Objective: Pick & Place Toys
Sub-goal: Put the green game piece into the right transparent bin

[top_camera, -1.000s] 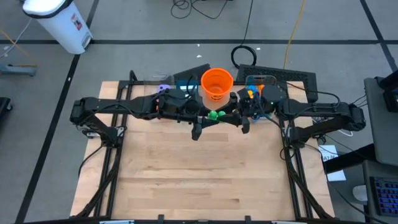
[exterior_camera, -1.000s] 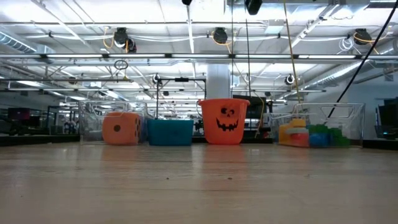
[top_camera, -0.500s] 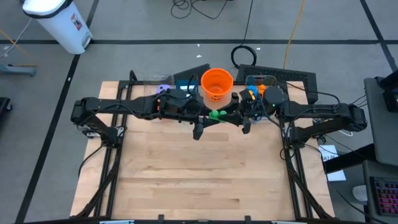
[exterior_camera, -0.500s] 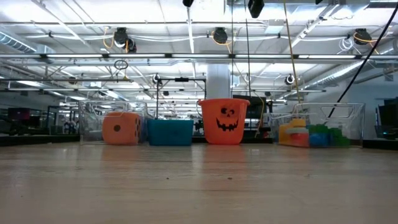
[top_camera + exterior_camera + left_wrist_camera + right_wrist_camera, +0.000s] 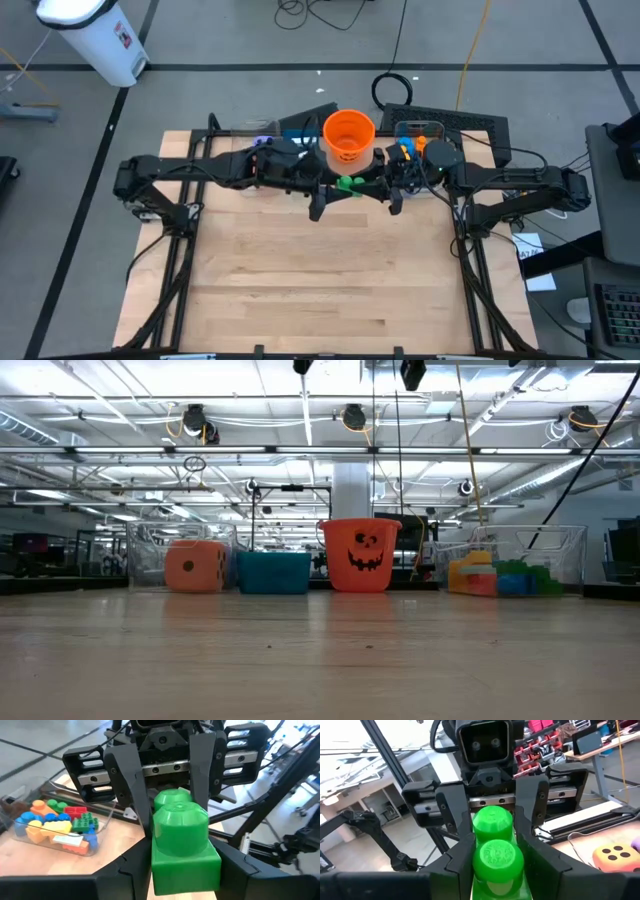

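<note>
High view showed both arms meeting mid-air at bench [image 5: 300, 290] rear, just in front of orange plastic bucket [image 5: 348, 134]. Green two-stud plastic brick [image 5: 181, 845] sat between them, pinched from both sides: left gripper [image 5: 318, 190] jaws clamped its base, right gripper [image 5: 390, 187] jaws closed onto it over last second. Arms barely shifted. Judgement: handover under way; left release likely next. Remaining bricks [image 5: 57, 822] lay in clear bin.

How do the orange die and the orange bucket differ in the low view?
The orange die is a cube with dark dots; the orange bucket is round, tapered, with a black pumpkin face. The die sits inside a clear bin, the bucket stands free on the table. The bucket rises taller than the die. Both are orange and upright in the back row.
</note>
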Controlling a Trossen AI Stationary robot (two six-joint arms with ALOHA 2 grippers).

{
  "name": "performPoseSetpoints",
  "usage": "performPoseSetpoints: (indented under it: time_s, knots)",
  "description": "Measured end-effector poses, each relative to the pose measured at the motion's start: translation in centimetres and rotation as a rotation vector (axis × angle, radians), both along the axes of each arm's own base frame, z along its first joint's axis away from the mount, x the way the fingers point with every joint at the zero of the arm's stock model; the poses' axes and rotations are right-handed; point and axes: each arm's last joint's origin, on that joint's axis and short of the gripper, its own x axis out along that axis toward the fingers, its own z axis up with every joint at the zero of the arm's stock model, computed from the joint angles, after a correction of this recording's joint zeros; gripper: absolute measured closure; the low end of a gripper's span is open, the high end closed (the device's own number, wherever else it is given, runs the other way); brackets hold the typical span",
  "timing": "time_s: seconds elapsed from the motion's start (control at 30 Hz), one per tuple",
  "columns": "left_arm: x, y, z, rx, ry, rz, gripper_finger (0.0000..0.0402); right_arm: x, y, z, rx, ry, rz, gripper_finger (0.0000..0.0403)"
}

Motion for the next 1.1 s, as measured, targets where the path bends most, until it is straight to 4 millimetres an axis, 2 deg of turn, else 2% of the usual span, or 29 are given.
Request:
performPoseSetpoints:
  time_s: [0.27, 0.4, 0.57, 0.83, 1.1]
  knots:
    - [-0.1, 0.9, 0.3, -0.080, -0.017, -0.043, 0.0177, -0.1, -0.2, -0.2, 0.002, 0.018, 0.004, 0.0294]
    - [-0.1, 0.9, 0.6, -0.077, -0.042, -0.046, 0.0166, -0.4, -0.4, 0.0, -0.004, 0.010, -0.003, 0.0294]
    - [-0.2, 0.9, 0.5, -0.053, -0.030, -0.057, 0.0185, -0.4, -0.4, -0.1, -0.003, 0.019, -0.011, 0.0285]
    - [-0.2, 1.1, 0.5, -0.038, -0.033, -0.053, 0.0231, -0.4, -0.4, -0.1, -0.027, 0.021, -0.020, 0.0294]
    - [-0.5, 2.2, 1.3, -0.017, -0.095, -0.032, 0.0219, -0.8, -0.4, 0.2, -0.039, 0.015, -0.030, 0.0294]
